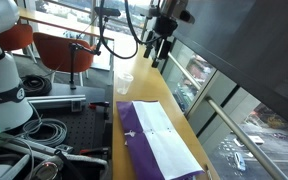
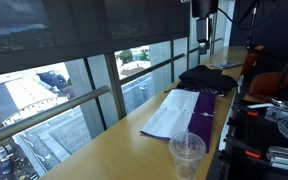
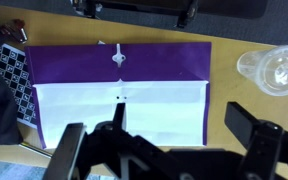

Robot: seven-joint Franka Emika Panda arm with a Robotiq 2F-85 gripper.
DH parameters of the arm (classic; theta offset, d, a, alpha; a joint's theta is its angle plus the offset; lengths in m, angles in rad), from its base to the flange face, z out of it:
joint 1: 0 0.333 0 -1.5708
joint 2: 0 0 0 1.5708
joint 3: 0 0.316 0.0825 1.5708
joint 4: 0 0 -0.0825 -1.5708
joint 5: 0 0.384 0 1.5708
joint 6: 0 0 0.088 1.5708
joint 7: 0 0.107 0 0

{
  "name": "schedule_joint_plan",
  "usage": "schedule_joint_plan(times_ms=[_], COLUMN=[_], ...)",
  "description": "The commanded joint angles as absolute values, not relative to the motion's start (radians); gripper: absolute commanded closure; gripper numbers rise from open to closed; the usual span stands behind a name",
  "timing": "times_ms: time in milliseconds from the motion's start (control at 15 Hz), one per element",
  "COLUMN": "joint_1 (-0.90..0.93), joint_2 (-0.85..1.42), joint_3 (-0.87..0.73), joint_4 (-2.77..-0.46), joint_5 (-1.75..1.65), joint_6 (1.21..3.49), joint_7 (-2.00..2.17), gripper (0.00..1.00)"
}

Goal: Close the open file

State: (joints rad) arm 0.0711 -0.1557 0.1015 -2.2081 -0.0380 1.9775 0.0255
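The file (image 3: 164, 65) lies open and flat on the wooden counter, one purple cover spread out and white paper sheets (image 3: 154, 112) on the other half. It shows in both exterior views (image 1: 156, 135) (image 2: 184, 112). My gripper (image 3: 181, 118) is open and empty. It hangs high above the counter in both exterior views (image 1: 162, 52) (image 2: 202, 42), well clear of the file. In the wrist view the file lies straight below the jaws.
A clear plastic cup (image 3: 274, 70) (image 2: 187, 155) (image 1: 124, 83) stands on the counter beside one end of the file. A dark object with white dots (image 3: 14, 75) (image 2: 209, 78) lies at the other end. The counter (image 1: 149, 95) runs along a window; cables and equipment lie on the room side.
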Motion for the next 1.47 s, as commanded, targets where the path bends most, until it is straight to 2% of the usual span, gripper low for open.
schedule_joint_plan(times_ms=[0,333,667,1400], joint_1=[0.014,-0.033,-0.092,-0.279], joint_2=[-0.023,0.195,0.376,0.655], joint_3=[0.031,-0.010,0.006,0.029], joint_4=[-2.192,-2.104,-1.974,-1.636], joint_5=[-0.093,-0.023,0.060,0.146], joint_6=[2.123,2.338,2.429,2.329], joint_7=[-0.054,-0.190,-0.321,-0.472], gripper=[0.00,0.00,0.00,0.00])
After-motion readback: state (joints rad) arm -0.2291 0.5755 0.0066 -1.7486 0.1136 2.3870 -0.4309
